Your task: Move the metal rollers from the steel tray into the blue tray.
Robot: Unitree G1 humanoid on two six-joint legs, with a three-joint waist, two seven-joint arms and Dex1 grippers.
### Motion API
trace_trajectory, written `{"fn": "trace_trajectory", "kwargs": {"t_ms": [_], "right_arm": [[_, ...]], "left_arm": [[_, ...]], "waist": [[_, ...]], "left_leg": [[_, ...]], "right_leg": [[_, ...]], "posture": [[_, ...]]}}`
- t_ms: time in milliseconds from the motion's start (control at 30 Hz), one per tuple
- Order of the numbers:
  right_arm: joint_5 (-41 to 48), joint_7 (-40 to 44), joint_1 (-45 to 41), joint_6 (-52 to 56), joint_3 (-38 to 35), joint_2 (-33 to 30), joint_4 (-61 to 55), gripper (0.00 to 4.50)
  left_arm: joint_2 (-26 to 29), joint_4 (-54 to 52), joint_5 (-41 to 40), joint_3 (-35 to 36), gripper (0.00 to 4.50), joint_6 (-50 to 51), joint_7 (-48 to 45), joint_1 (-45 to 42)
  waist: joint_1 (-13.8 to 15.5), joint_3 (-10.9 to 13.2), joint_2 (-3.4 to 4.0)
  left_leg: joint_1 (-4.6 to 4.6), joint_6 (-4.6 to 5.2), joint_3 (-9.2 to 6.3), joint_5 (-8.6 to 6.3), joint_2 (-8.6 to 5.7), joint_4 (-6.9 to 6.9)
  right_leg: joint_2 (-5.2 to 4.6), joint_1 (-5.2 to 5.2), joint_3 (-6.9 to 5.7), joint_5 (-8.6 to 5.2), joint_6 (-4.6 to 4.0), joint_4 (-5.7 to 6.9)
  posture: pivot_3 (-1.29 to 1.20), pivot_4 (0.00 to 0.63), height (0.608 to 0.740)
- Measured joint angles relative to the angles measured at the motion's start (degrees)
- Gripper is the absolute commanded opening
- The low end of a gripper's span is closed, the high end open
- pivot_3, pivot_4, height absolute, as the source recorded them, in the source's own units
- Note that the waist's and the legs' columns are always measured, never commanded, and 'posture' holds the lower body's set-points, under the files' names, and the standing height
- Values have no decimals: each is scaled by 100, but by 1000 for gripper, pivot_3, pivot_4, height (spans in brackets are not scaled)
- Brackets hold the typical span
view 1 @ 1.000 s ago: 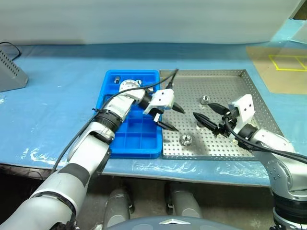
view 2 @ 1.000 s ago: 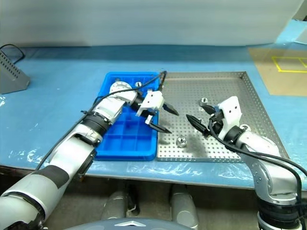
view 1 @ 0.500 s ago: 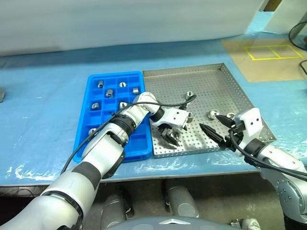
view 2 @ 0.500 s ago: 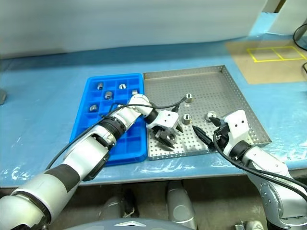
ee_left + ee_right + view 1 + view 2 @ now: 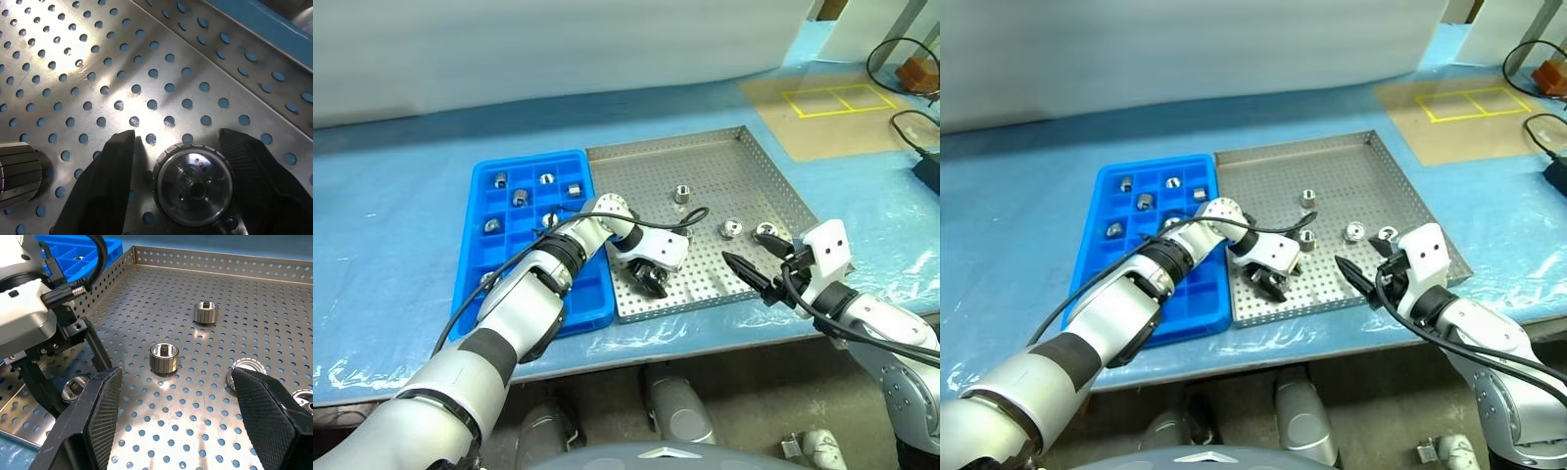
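The steel tray (image 5: pixel 744 162) lies right of the blue tray (image 5: pixel 473 257), which holds several metal rollers (image 5: pixel 520 198) in its far compartments. My left gripper (image 5: pixel 654 283) is low on the steel tray's near left part. Its fingers (image 5: pixel 105 186) stand on either side of one roller (image 5: pixel 193 185) resting on the perforated floor, one finger against it and a narrow gap at the other. A second roller (image 5: pixel 17 171) lies close by. My right gripper (image 5: pixel 741 248) hovers open and empty over the tray's near right, with loose rollers (image 5: pixel 164 357) ahead of it.
Both trays sit on a table covered in blue sheeting (image 5: pixel 391 157), near its front edge. A tan board with yellow tape (image 5: pixel 822 98) lies at the far right. Cables and a dark object (image 5: pixel 920 127) sit at the right edge.
The camera has swung, shifting the whole scene. My left gripper has sunk to the steel tray's floor and narrowed its fingers around a roller. The right gripper has stayed open.
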Motion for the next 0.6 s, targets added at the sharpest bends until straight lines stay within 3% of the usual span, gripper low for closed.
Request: {"fn": "trace_trajectory", "kwargs": {"t_ms": [67, 200, 600], "right_arm": [[0, 5, -23, -8, 7, -17, 56, 3629], [-5, 37, -122, -48, 64, -24, 182, 3629], [-9, 218, -470, -153, 376, -100, 498, 3629]], "left_arm": [[3, 31, 48, -2, 2265, 40, 127, -2], [80, 30, 98, 9, 1716, 41, 262, -1], [261, -115, -76, 314, 1716, 425, 404, 100]], "waist": [[-16, 0, -1], [-101, 3, -4], [-376, 6, -8]], "left_leg": [[3, 12, -1, -6, -9, 15], [-8, 47, -9, -29, -32, 78], [-72, 129, -36, -80, -187, 100]], "right_leg": [[-11, 17, 1, -1, 1, -16], [-45, 18, -6, -3, 5, -16], [-198, -38, -9, -23, 39, -25]], "posture": [[-756, 150, 740], [-745, 150, 740], [-654, 150, 740]]}}
